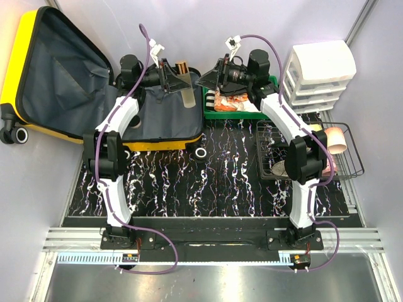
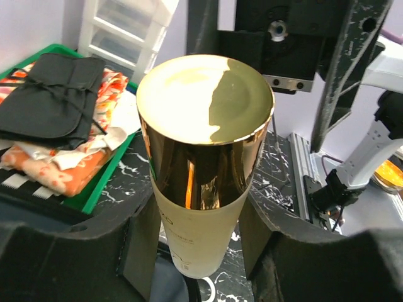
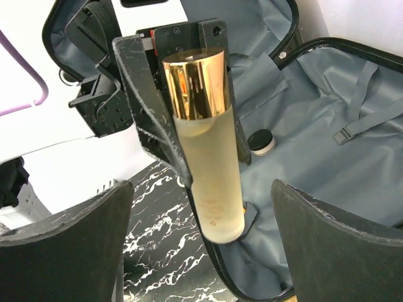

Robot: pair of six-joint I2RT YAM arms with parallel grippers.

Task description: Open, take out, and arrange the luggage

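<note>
Two robot arms meet over the far side of a black marbled table (image 1: pixel 220 182) in the overhead view. The luggage (image 1: pixel 56 75), a yellow suitcase, lies open at the far left, its lid leaning back toward the left wall and its grey-lined base flat on the table. The left gripper (image 1: pixel 176 78) is clamped around a frosted bottle (image 1: pixel 189 94) with a gold cap, held over the right part of that base. The right gripper (image 1: pixel 209 80) faces it from just to the right, jaws spread wide and closed on nothing. Just right of the suitcase sits a green tray (image 1: pixel 249 114). Farther right stands a white drawer unit (image 1: pixel 321 69), and nearer than it a wire basket (image 1: pixel 346 170) holds a pink cup (image 1: pixel 335 139). From the left wrist camera, the black fingers (image 2: pixel 138 251) press both sides of the bottle's frosted body below the mirror-bright cap. At left, the green tray carries a black pouch (image 2: pixel 56 100) on top of orange-patterned cloth (image 2: pixel 56 170). From the right wrist camera, that gripper's own pads (image 3: pixel 63 245) stand far apart at the lower corners. Beyond them the bottle hangs in the left gripper's grasp at the rim of the open suitcase, where a small round jar (image 3: pixel 261 142) rests on the grey lining.
</note>
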